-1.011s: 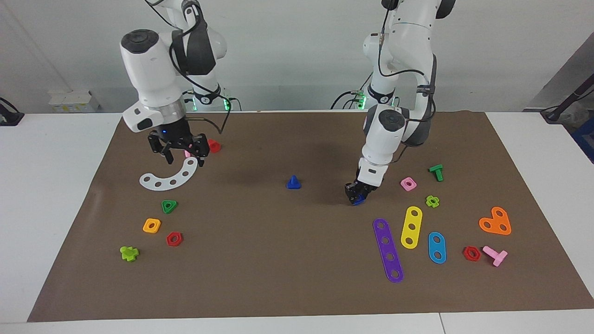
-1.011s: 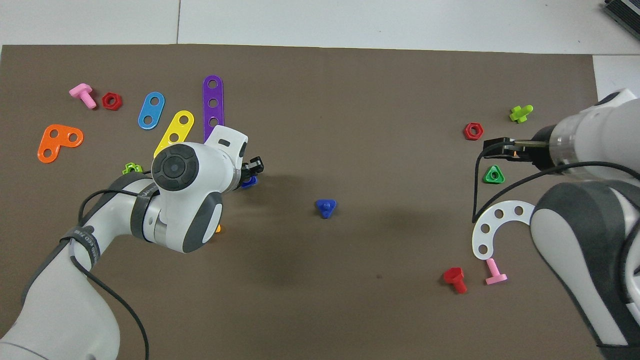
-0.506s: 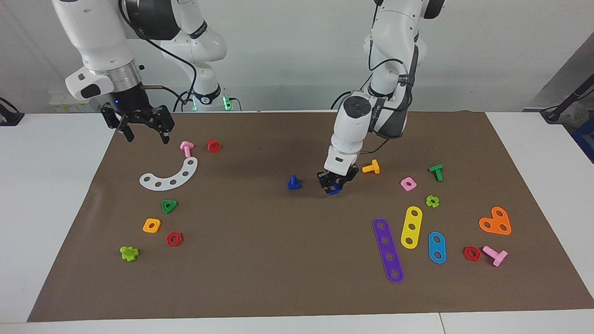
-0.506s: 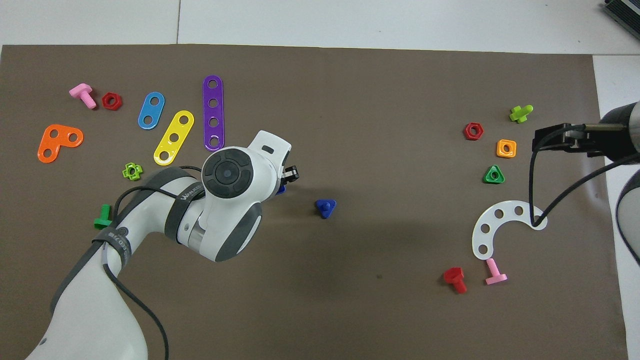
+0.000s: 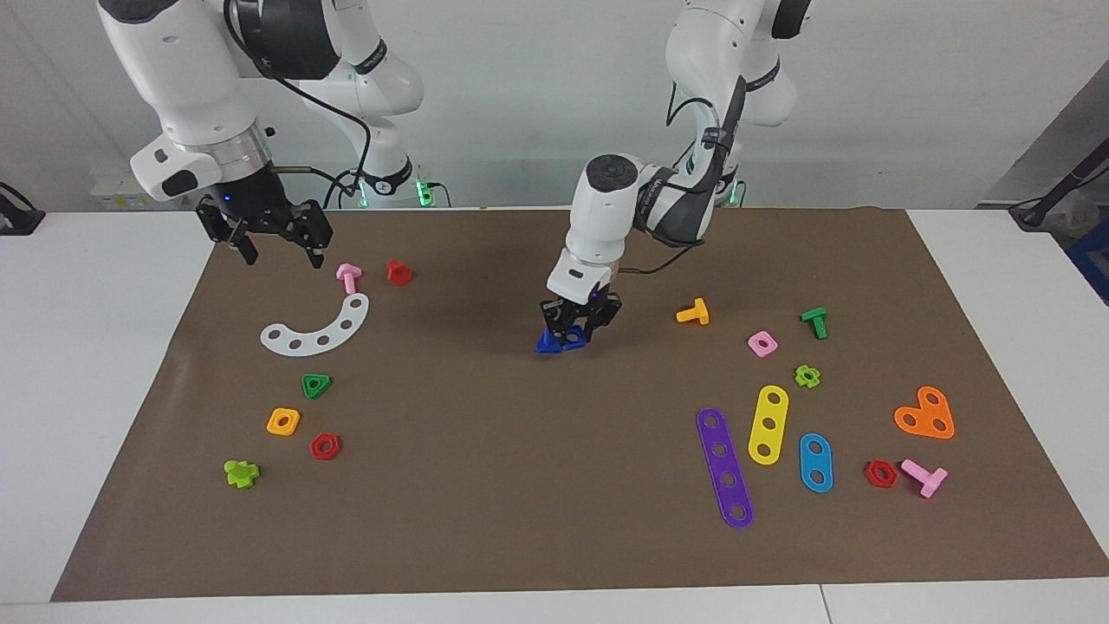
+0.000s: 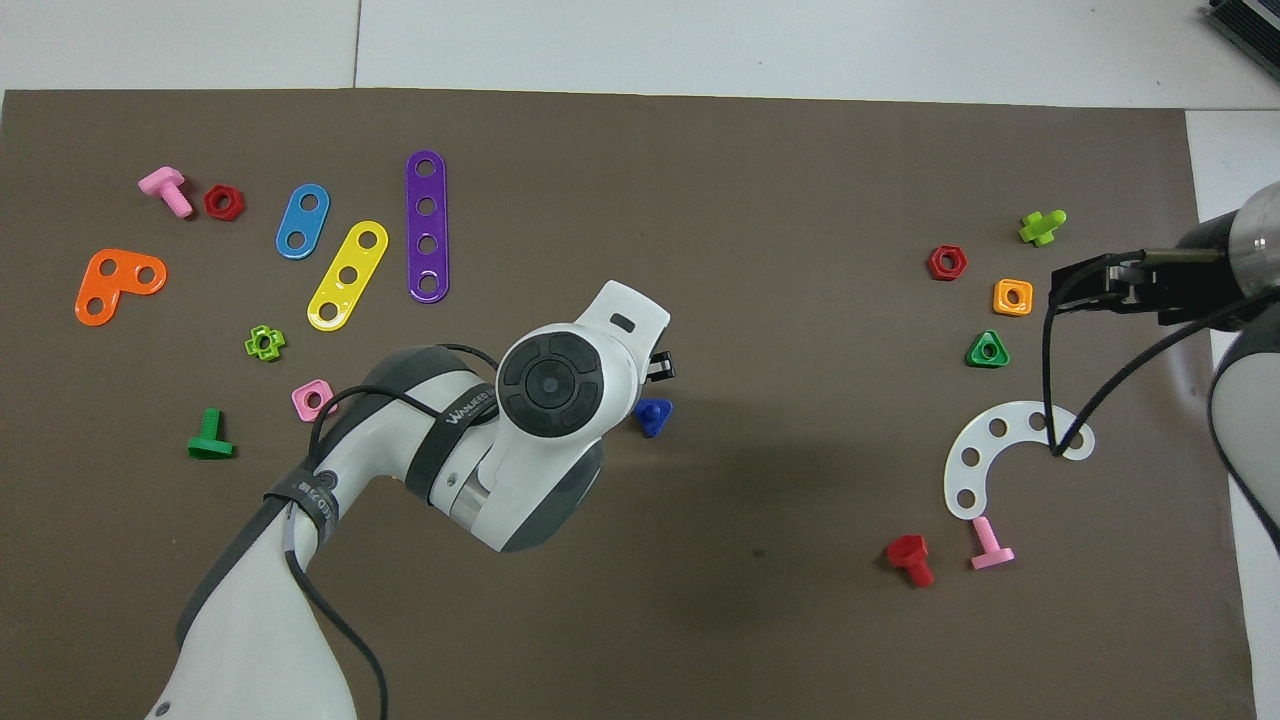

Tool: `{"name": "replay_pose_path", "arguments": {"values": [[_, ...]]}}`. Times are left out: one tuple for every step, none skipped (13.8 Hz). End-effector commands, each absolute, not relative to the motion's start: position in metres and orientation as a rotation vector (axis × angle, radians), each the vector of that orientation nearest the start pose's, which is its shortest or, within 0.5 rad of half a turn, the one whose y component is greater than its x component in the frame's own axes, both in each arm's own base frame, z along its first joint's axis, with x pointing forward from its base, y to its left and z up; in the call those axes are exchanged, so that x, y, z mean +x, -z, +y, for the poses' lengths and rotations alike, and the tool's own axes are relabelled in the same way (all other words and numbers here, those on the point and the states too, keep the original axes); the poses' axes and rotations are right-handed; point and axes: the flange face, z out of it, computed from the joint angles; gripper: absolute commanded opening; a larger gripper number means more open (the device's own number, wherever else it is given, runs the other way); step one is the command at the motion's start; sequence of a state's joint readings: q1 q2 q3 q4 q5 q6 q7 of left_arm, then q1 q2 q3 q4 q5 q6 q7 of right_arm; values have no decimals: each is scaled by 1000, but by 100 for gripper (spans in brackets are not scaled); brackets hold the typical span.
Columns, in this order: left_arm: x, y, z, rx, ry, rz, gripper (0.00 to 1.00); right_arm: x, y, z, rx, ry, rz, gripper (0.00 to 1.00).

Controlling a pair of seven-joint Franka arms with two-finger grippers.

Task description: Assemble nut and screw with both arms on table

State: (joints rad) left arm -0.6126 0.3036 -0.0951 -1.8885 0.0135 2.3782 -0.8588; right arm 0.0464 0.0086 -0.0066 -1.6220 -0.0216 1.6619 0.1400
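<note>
The dark-blue screw (image 5: pixel 547 343) stands head-down, stem up, in the middle of the brown mat (image 5: pixel 520 503); it also shows in the overhead view (image 6: pixel 652 414). My left gripper (image 5: pixel 578 332) is shut on the dark-blue nut (image 5: pixel 575 341) and holds it low, right beside the screw, toward the left arm's end. In the overhead view the left arm hides the nut and only a black finger (image 6: pixel 660 367) shows. My right gripper (image 5: pixel 270 245) is open and empty, raised high over the nuts at the right arm's end.
A white curved strip (image 5: pixel 316 329), pink bolt (image 5: pixel 348 276), red bolt (image 5: pixel 398 271), green triangular nut (image 5: pixel 316 385) and orange square nut (image 5: pixel 283 421) lie at the right arm's end. An orange bolt (image 5: pixel 693 312), pink square nut (image 5: pixel 762 343) and coloured strips (image 5: pixel 724 468) lie at the left arm's end.
My left gripper has carried the nut across the mat to right beside the screw. My right gripper has risen higher and moved a little sideways.
</note>
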Motion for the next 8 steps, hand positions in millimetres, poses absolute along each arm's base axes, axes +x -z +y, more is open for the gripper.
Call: {"name": "replay_pose_path", "arguments": {"values": [[483,-360,-429,-3276,199,-219,38,559,-603,23,-3140,-12,120,97],[480,-355,-433,-3275,192,-204,38,558,-603,23,-3140,-22,123,97],[477,-355,-436,-3277,192,-192,38,558,-603,25,-3140,-22,118,97],[474,-355,-440,-3281,193,-184,38,558,-603,26,-3141,-22,116,97],[471,-355,-443,-3289,202,-176,38,558,-603,27,-3141,-22,113,97],[470,-351,-444,-3289,201,-174,38,558,-603,27,-3141,-22,113,97],[464,-346,-449,-3287,190,-154,38,558,-603,27,-3141,-22,108,98],[463,-342,-450,-3283,183,-151,38,558,-604,27,-3141,-19,104,98]]}}
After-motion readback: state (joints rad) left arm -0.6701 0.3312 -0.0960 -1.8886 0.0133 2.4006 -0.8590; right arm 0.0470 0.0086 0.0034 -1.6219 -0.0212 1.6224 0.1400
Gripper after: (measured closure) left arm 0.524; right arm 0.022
